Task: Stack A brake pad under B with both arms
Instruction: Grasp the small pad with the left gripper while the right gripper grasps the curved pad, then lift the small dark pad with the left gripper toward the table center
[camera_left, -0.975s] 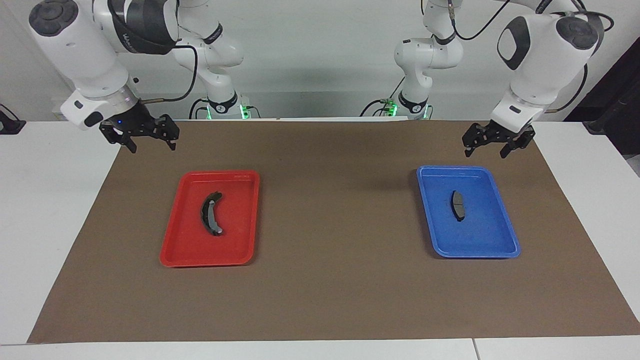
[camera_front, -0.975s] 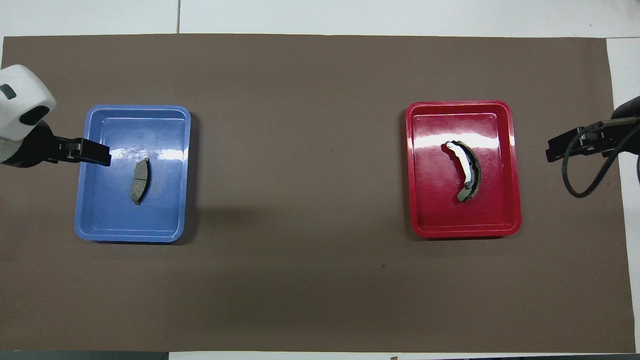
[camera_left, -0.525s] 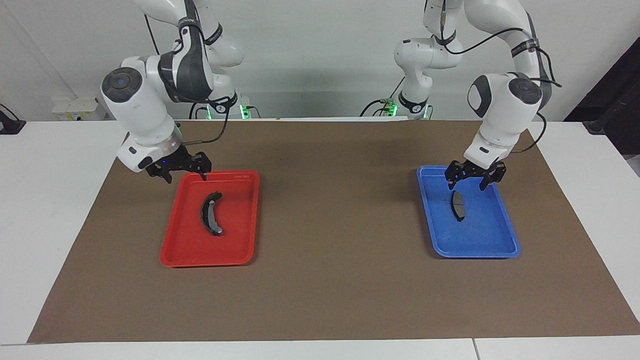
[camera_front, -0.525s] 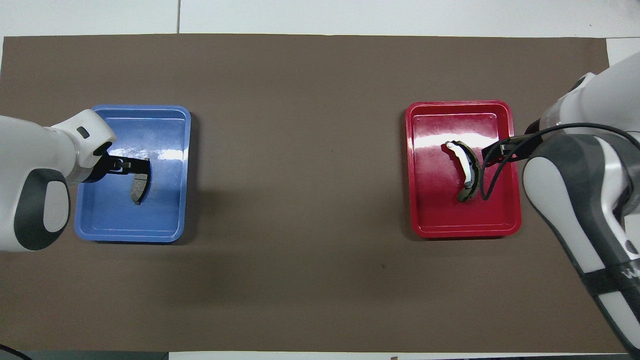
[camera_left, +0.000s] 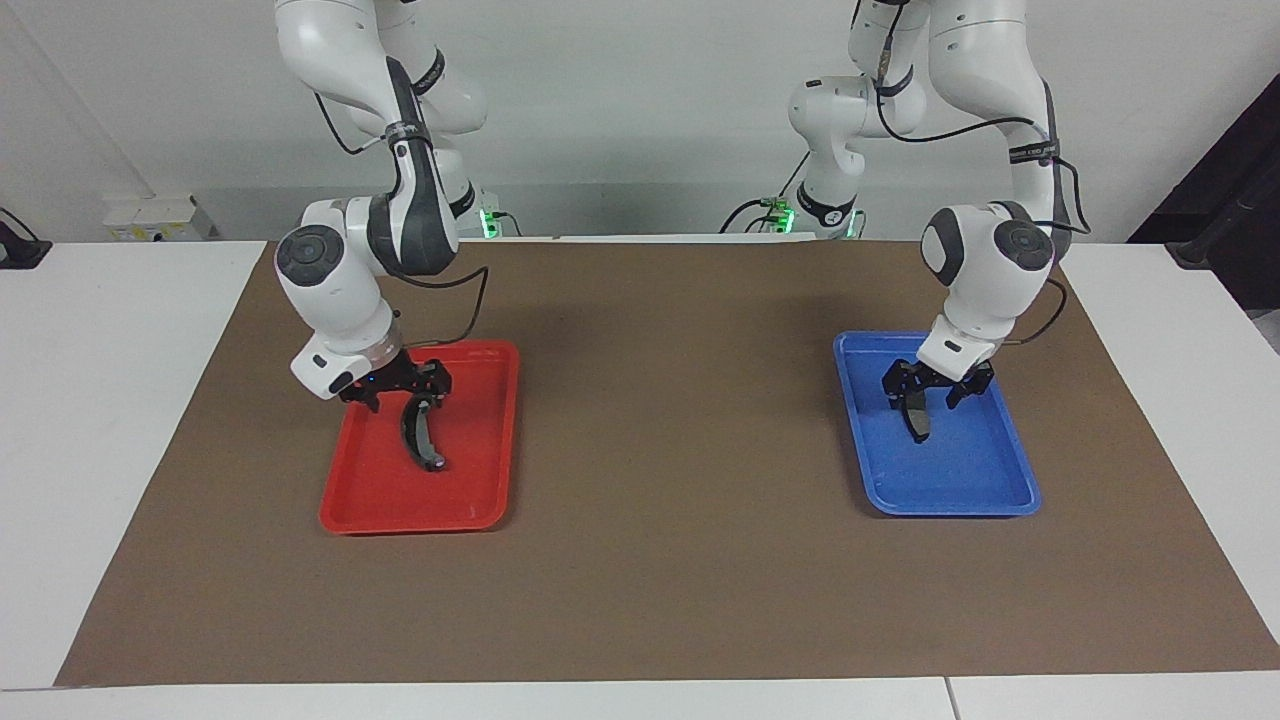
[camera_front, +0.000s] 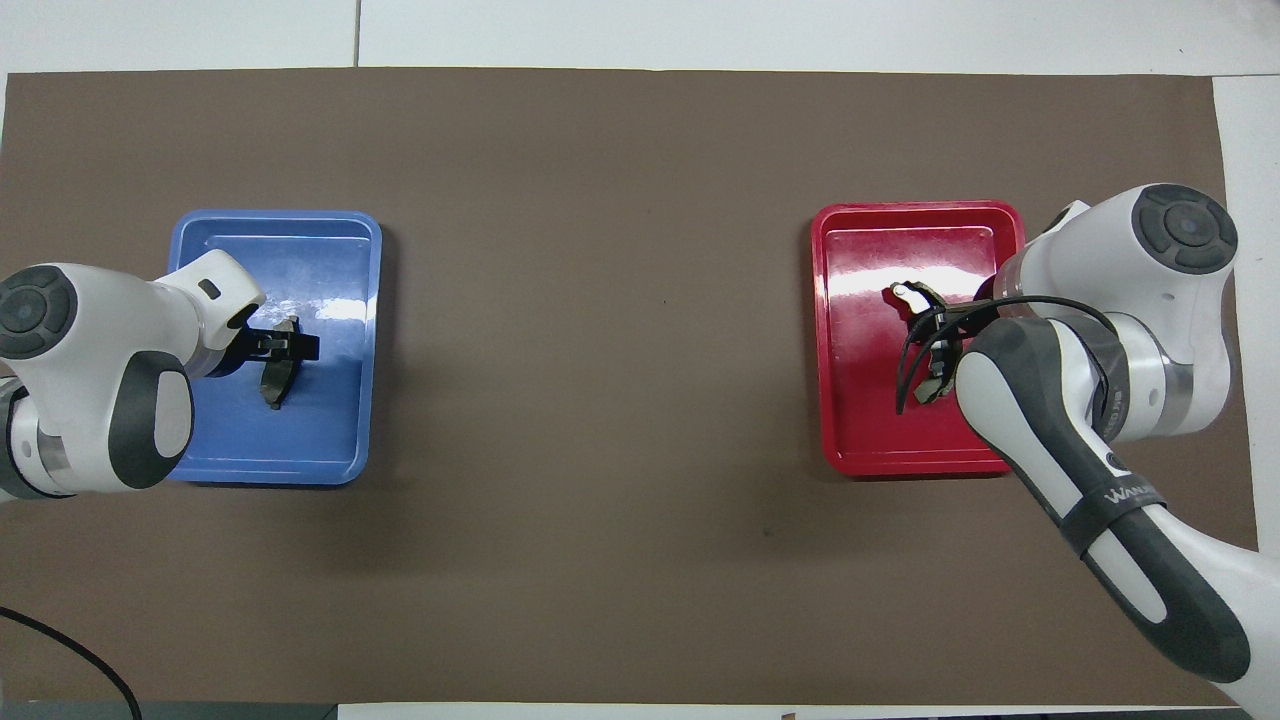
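Observation:
The short grey A brake pad (camera_left: 918, 420) lies in the blue tray (camera_left: 950, 505) at the left arm's end. My left gripper (camera_left: 932, 392) is low over it, open, its jaws on either side of the pad's middle. It also shows in the overhead view (camera_front: 285, 345), above the pad (camera_front: 273, 380). The long crescent pad B (camera_left: 424, 440) lies in the red tray (camera_left: 400, 520) at the right arm's end. My right gripper (camera_left: 405, 398) is low over B's middle, open. In the overhead view the arm hides most of B (camera_front: 905, 294).
Both trays rest on a brown mat (camera_left: 660, 450) that covers the table. The blue tray's rim (camera_front: 300, 218) and the red tray's rim (camera_front: 900, 210) show in the overhead view. The mat between the trays is bare.
Both grippers have come down from above the mat's edge into their trays, the left to pad A, the right to pad B. Neither pad has moved.

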